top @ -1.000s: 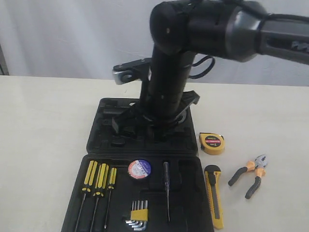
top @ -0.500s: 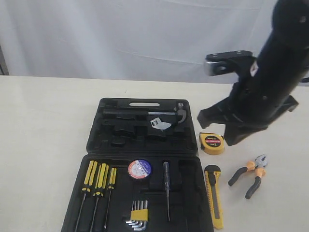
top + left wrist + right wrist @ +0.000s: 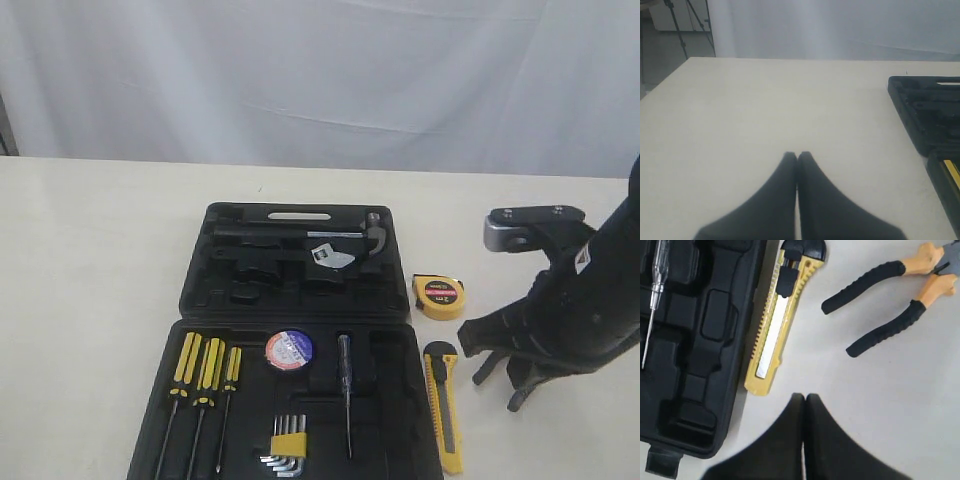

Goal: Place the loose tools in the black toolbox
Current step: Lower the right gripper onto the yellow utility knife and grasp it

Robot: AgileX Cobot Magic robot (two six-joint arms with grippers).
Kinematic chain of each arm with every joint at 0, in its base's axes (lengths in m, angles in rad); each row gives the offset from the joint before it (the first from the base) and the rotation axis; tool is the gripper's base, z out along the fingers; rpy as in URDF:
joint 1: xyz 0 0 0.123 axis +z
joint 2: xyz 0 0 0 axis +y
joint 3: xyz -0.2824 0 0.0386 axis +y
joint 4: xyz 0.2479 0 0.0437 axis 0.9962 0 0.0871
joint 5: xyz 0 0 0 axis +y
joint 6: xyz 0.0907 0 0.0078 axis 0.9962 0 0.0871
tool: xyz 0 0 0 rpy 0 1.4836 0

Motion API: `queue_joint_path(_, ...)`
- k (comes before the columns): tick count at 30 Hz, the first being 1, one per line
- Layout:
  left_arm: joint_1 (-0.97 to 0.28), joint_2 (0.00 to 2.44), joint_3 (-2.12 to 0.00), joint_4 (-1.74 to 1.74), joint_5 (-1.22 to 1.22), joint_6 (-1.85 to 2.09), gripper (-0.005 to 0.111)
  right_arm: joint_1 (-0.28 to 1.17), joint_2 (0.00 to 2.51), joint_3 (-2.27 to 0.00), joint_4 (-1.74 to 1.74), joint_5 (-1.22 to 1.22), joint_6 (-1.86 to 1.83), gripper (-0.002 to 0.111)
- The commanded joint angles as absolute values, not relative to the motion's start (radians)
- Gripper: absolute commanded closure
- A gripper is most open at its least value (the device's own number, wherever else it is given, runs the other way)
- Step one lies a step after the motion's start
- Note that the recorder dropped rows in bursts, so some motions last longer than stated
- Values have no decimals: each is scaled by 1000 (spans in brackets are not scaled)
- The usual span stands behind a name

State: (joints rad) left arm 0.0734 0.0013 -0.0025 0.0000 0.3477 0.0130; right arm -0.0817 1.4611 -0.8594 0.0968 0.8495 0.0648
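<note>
Mia: Where is the right gripper [image 3: 804, 398]?

Tom: It hangs over the table [image 3: 90, 260], in the gap between the yellow knife [image 3: 777, 325] and the pliers [image 3: 865, 284]. Its two fingers are pressed tight together. It holds nothing.

Mia: And the left gripper [image 3: 797, 156]?

Tom: Its fingers are pressed together too, with nothing in them. It sits low over bare table, off to the side of the black toolbox [image 3: 200, 290].

Mia: Which tools are in the box?

Tom: The black tape roll [image 3: 289, 350] with the blue and white label lies in a round hole, near the screwdrivers [image 3: 205, 372]. That one looks done.

Mia: What is left out?

Tom: Three things. The yellow tape measure [image 3: 438, 296] sits on the table just beside the right edge of the box. The knife lies along that same edge, closer to the front. The pliers lie farther out, apart from the box. In the far camera the arm hides most of the pliers.

Mia: So which step is this?

Tom: I think it is the start of a pick. The right arm is close to the knife and the pliers, so one of them is likely next. I can't tell which.

Mia: What must it do?

Tom: First open its fingers wide. Then go down over the tool and squeeze across its thin part. Then lift it and carry it to a free hole in the box.
</note>
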Motion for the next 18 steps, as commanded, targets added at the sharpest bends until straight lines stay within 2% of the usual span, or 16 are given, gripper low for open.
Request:
queue_joint_path(1,69,0,0,0,342,7,107,-88,1482,-836,108,788,66,109)
queue_joint_path(18,69,0,0,0,342,7,107,-88,1541,-852,108,707,89,108)
